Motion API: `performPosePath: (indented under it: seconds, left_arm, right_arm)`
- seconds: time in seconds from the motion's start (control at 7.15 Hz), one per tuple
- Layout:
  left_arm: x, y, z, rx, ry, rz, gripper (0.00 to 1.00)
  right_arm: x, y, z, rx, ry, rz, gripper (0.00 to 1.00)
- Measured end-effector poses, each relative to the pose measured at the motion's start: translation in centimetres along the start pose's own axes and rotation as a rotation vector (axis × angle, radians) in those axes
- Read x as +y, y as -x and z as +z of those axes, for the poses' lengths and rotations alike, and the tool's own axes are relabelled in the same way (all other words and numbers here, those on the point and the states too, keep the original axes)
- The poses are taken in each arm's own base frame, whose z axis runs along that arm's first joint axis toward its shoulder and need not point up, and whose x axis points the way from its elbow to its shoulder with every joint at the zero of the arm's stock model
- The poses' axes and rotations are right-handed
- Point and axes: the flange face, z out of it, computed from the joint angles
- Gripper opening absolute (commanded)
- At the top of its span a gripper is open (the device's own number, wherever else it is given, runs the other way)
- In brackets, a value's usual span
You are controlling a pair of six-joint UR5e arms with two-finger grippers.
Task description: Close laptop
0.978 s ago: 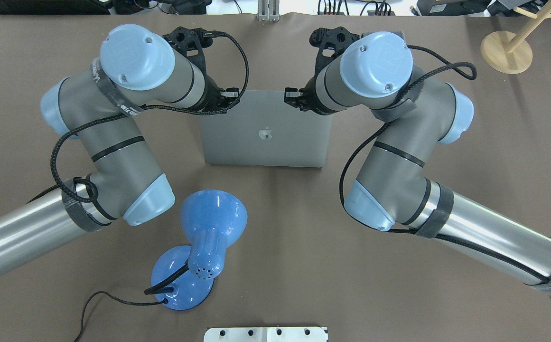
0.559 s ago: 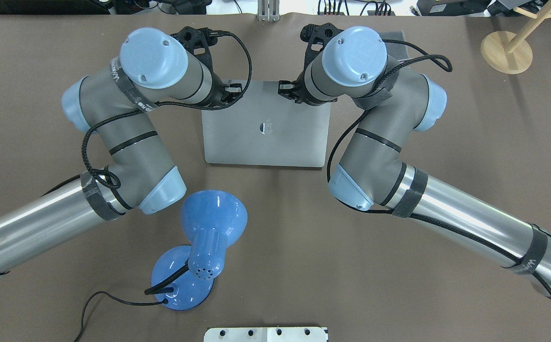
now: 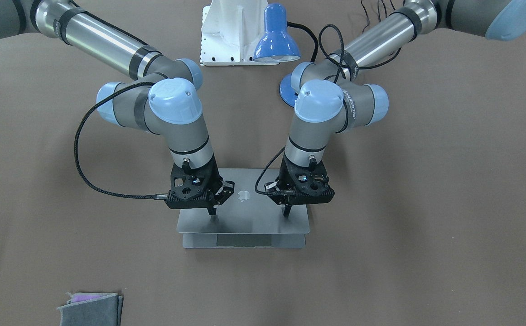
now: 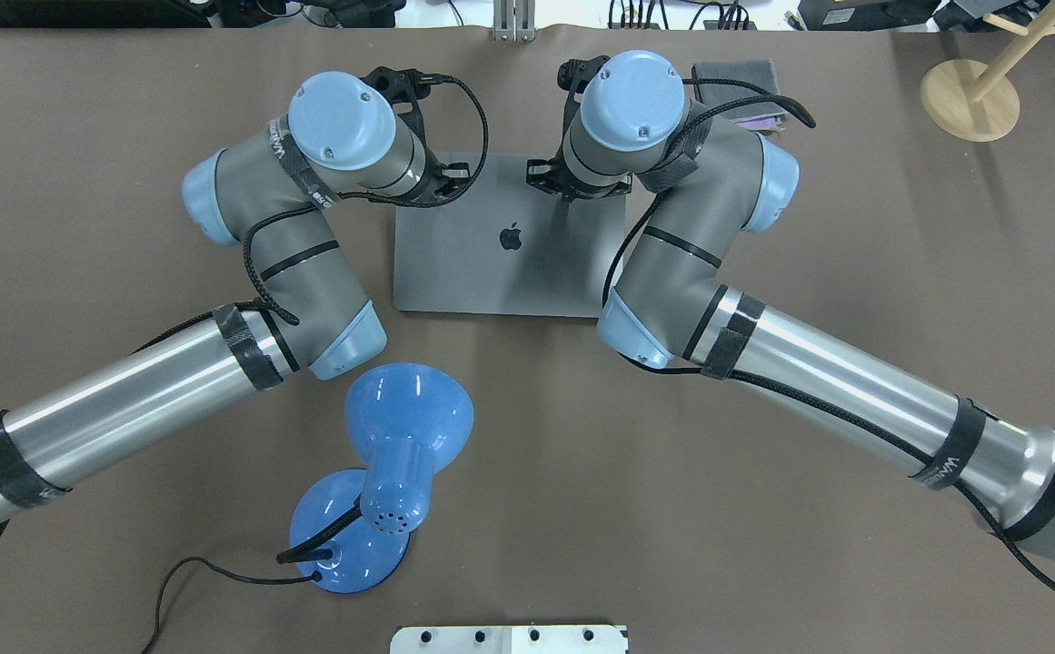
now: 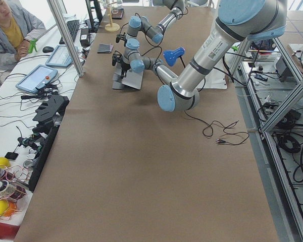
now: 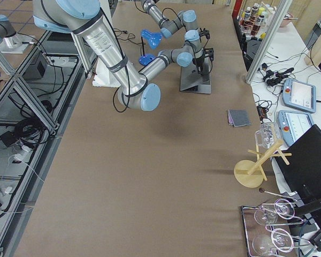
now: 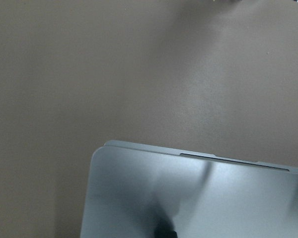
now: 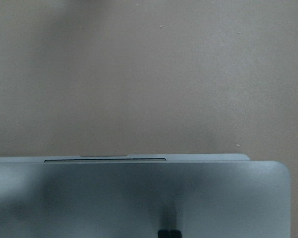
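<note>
Brown surface (image 4: 900,254) with two arms reaching in from the near corners of the overhead view: left arm (image 4: 127,409) and right arm (image 4: 854,381), both cut off by the frame edges.

Between their wrists, at mid-surface, lies the laptop (image 4: 482,272), hinge toward the robot. Its lid (image 3: 244,215) is lowered almost flat with the logo (image 4: 511,236) facing up. In the front-facing view a narrow strip of the base with the trackpad (image 3: 243,240) shows beyond the lid's free edge, so the lid is not fully down. Keys and screen are hidden beneath it.

Blue lamp (image 4: 409,418): stands on the robot's side of the laptop, apart from it, its cord running off the lower left.

Wooden stand (image 4: 970,98): upper right corner, its post cut off.

Folded grey cloth (image 4: 734,77): partly covered by the right arm's cable.

From overhead the wrists hide both sets of fingers.

Right gripper (image 3: 211,211): fingers drawn together into one point, holding nothing, the tip resting on the lid near its free edge. The right wrist view shows the paired fingertips (image 8: 164,233) side by side, cut off by the lower edge.

Left gripper (image 3: 286,211): likewise closed to a point with nothing between its fingers, tip on the lid. In the left wrist view its fingertips (image 7: 164,231) are only a dark blur.

In both side views the laptop is too small for detail.
</note>
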Motion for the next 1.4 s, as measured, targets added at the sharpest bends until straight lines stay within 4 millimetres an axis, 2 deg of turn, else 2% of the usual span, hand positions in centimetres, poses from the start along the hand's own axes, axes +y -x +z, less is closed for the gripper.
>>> performPosePath:
  seconds: [0.42,0.84,0.98,1.12,1.26,1.4]
  left_arm:
    - [-0.2,0.5,2.2,-0.019,0.011,0.009,0.00]
    - [-0.3,0.5,2.8,-0.015,0.015,0.012,0.03]
    - [-0.5,0.3,2.3,-0.003,0.018,0.012,0.56]
    - [-1.2,0.6,0.8,0.019,0.038,0.005,0.56]
    - [-2.9,3.2,-2.2,0.049,0.098,-0.017,0.51]
    - [-4.5,7.6,-6.3,0.081,0.156,-0.028,0.49]
  right_arm:
    - [0.1,-1.1,3.5,0.004,0.053,0.006,0.00]
    - [-0.7,-0.3,3.2,-0.015,0.084,0.013,0.00]
    - [-1.4,-0.7,2.4,-0.031,0.099,0.019,0.00]
    - [-2.7,-2.5,0.7,-0.060,0.119,0.033,0.00]
    - [-4.7,-7.6,-2.6,-0.103,0.143,0.057,0.00]
    - [-6.2,-14.5,-6.6,-0.142,0.152,0.066,0.00]
